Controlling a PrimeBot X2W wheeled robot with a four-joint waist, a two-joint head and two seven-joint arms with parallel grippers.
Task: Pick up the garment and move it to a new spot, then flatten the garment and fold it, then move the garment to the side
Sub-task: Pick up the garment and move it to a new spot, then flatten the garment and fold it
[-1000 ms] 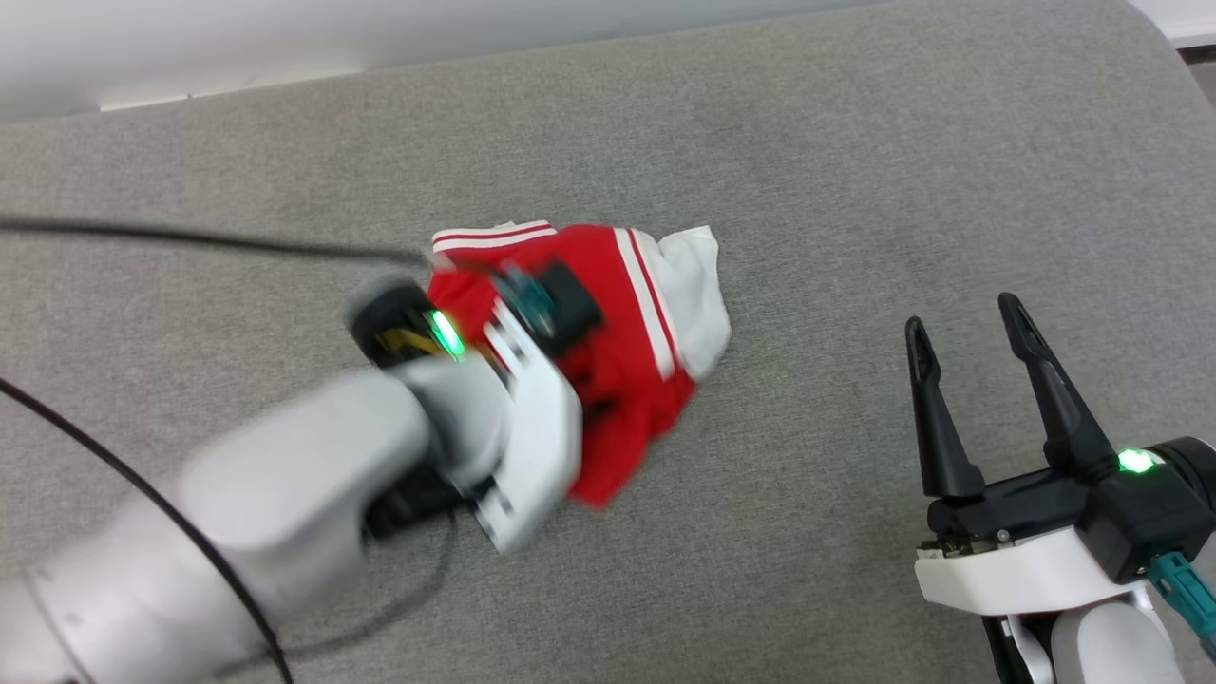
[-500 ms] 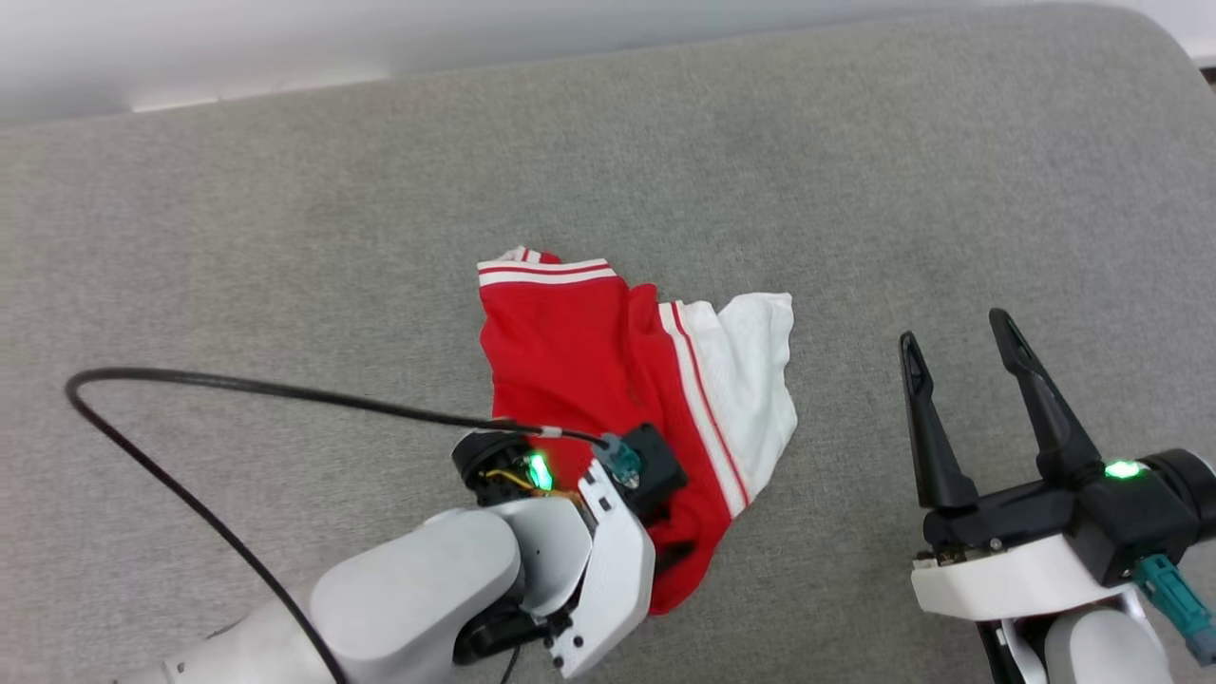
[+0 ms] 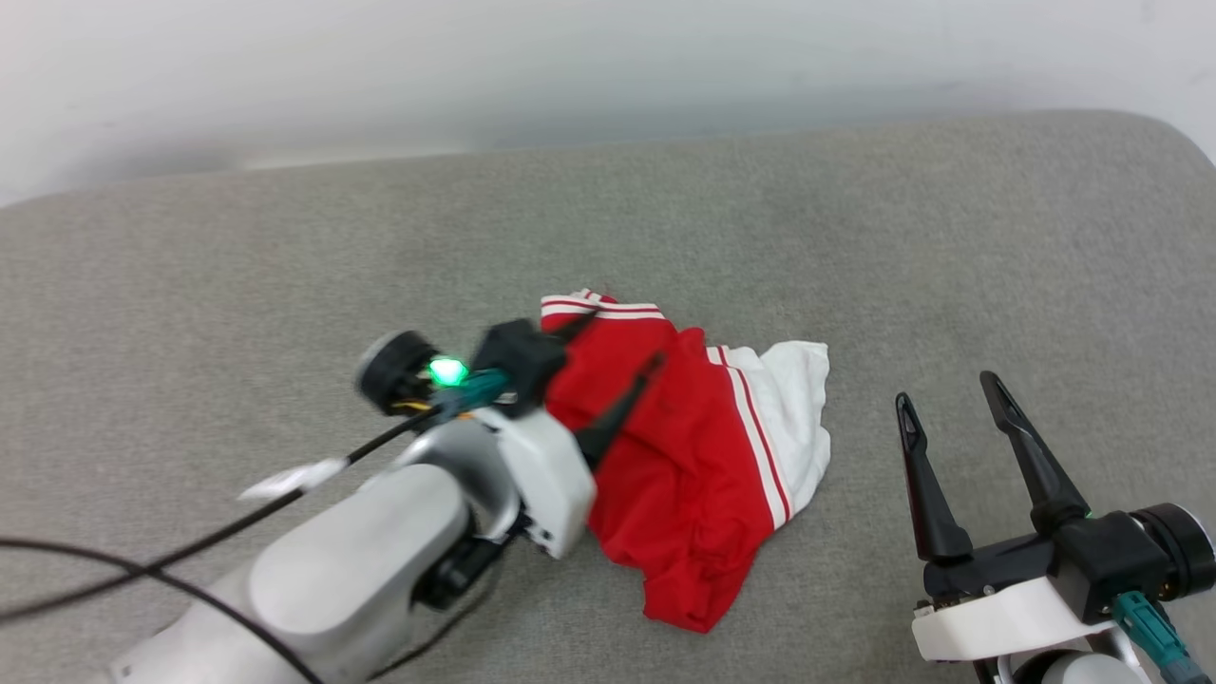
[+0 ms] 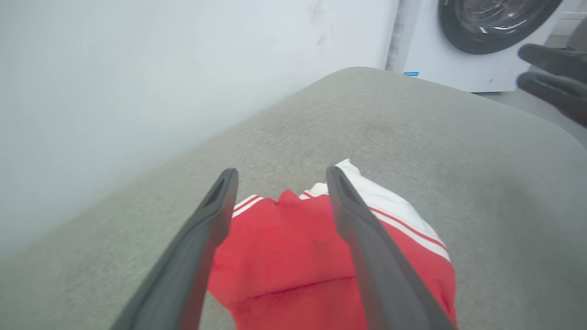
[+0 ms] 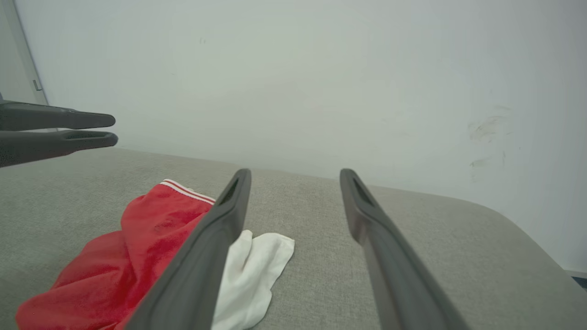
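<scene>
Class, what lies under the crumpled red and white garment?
Grey padded surface shows all around the garment, so it rests on that. Anything directly beneath, and its lower folds, are covered.

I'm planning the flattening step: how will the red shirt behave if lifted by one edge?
The garment lies crumpled in soft folds on the grey cushion, so it would probably hang limp. It looks thin, likely light. Pushed, it may bunch rather than slide.

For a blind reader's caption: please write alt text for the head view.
A crumpled red and white garment lies on a grey cushion. The open left gripper is over its left part; the open right gripper stands apart at lower right.
</scene>
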